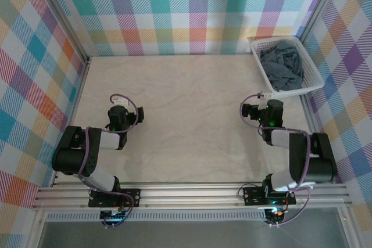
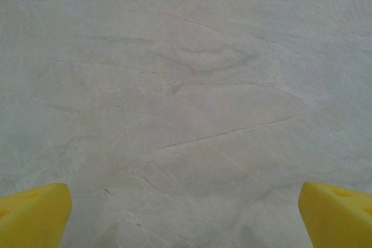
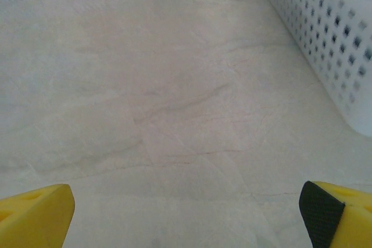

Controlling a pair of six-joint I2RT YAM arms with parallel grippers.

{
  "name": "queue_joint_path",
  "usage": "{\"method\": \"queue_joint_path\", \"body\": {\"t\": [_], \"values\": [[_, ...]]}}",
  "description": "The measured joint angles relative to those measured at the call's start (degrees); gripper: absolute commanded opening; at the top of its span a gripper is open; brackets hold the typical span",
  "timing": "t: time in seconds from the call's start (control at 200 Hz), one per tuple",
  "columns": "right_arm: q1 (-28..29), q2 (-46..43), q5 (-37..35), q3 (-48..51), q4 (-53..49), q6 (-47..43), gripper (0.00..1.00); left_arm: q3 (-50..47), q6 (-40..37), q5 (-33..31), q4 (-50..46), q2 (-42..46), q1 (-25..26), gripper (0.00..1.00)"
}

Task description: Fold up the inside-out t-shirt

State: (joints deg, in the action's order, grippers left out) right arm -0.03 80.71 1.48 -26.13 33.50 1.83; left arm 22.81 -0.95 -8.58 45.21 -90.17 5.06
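- Nearest the viewer, a metal rail (image 1: 192, 193) runs along the table's near edge. It carries the left arm (image 1: 87, 155) and the right arm (image 1: 302, 155), side by side.
- The left gripper (image 1: 120, 104) hovers over the left part of the table (image 1: 186, 97). Its yellow fingers (image 2: 32, 216) are spread wide with nothing between them. It looks parked, ready for cloth to work on.
- The right gripper (image 1: 263, 101) is also spread wide and empty. It points toward the far right corner, near the basket (image 1: 279, 39) but not touching it. This reads as the start of a reach for the shirt.
- Between and beyond the arms lies pale marbled tabletop, probably the place where the shirt will be laid flat and folded.
- In the far right corner, against the plaid walls (image 1: 192, 10), stands the white mesh basket. The dark grey t-shirt (image 1: 282, 65) is bunched up inside it, its wrinkles rising to the rim.
- Folding appears not yet begun, since the shirt must first come out of the basket.
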Motion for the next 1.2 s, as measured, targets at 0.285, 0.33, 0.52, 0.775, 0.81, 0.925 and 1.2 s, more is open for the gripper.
{"method": "queue_joint_path", "body": {"t": [0.285, 0.33, 0.52, 0.775, 0.81, 0.925, 1.2], "values": [[-0.31, -11.69, -4.44, -29.94, -31.06, 13.40, 1.00, -0.07, -0.94, 3.10, -5.42, 8.02, 0.00, 1.00], [-0.76, -8.79, -4.35, -36.94, -35.82, 15.02, 1.00, 0.07, -0.90, 3.78, -9.09, 13.60, 0.04, 1.00], [-5.20, 10.82, -4.33, -65.16, -51.54, 20.59, 1.00, 15.28, 4.55, 2.08, -31.74, 29.62, 0.87, 1.00], [-10.14, 42.03, -5.57, -94.95, -66.88, 22.43, 1.00, 31.56, 12.24, 6.47, -49.20, 29.29, 1.49, 1.00], [-10.86, 45.86, -5.53, -98.55, -68.94, 22.62, 1.00, 33.31, 12.81, 7.02, -51.43, 28.26, 1.62, 1.00], [-12.94, 60.48, -3.91, -115.45, -76.13, 22.93, 1.00, 38.10, 13.33, 8.26, -56.94, 25.18, 1.84, 1.00], [-14.12, 73.24, -0.24, -129.98, -86.31, 23.10, 0.00, 49.55, 15.13, 10.05, -67.34, 19.47, 1.84, 1.00]]}}
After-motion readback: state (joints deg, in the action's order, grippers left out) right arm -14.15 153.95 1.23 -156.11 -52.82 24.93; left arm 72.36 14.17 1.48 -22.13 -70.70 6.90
